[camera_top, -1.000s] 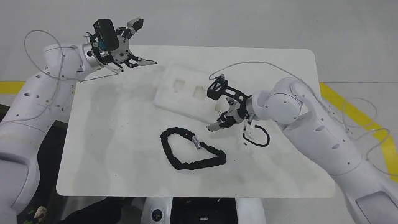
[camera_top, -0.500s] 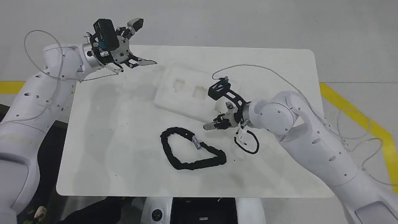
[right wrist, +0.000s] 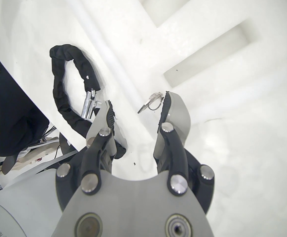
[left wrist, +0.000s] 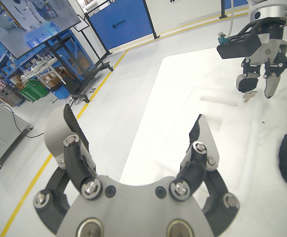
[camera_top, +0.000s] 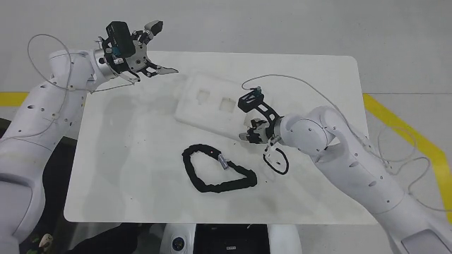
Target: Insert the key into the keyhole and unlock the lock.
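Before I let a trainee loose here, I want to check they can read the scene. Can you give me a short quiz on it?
1. True or false: the left gripper is open and empty.
2. What colour is the lock?
3. The key lies: A, in the lock; B, beside a finger of the open right gripper; C, in the left gripper.

Key: 1 true; 2 black; 3 B.
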Action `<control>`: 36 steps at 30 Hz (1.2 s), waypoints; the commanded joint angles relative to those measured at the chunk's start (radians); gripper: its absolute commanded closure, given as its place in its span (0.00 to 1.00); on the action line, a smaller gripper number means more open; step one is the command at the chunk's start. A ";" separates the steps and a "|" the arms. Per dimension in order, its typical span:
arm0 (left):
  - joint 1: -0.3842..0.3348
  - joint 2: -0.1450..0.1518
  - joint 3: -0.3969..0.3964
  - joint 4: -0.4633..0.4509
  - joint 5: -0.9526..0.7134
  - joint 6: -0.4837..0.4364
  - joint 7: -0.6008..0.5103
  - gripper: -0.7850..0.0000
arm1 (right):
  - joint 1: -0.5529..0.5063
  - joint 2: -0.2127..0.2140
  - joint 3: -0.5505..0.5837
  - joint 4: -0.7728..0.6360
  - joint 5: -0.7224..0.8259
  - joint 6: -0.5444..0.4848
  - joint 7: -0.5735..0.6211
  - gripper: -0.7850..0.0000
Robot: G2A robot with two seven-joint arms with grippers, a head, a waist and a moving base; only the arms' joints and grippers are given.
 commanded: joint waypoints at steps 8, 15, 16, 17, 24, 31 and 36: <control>0.000 0.000 0.000 0.000 0.000 0.000 0.000 0.00 | 0.002 -0.010 -0.008 0.019 -0.017 0.023 -0.010 0.68; 0.000 0.000 0.000 0.000 0.000 0.000 0.000 0.00 | 0.006 -0.018 -0.012 0.026 -0.051 0.061 -0.010 0.86; 0.000 0.000 0.000 0.000 0.000 0.000 0.000 0.00 | 0.006 -0.019 -0.012 0.026 -0.055 0.066 -0.011 0.86; 0.000 0.000 0.000 0.000 0.000 0.000 0.000 0.00 | 0.006 -0.019 -0.012 0.026 -0.059 0.069 -0.011 0.92; 0.000 0.000 0.000 0.000 0.000 0.000 0.000 0.00 | 0.005 -0.023 -0.007 0.020 -0.121 0.125 0.001 1.00; 0.000 0.000 0.000 0.000 0.000 0.000 0.000 0.00 | 0.006 -0.022 0.006 -0.004 -0.218 0.189 0.025 1.00; 0.000 0.000 0.000 0.000 0.000 0.000 0.000 0.00 | 0.005 -0.019 0.024 -0.024 -0.294 0.221 0.045 1.00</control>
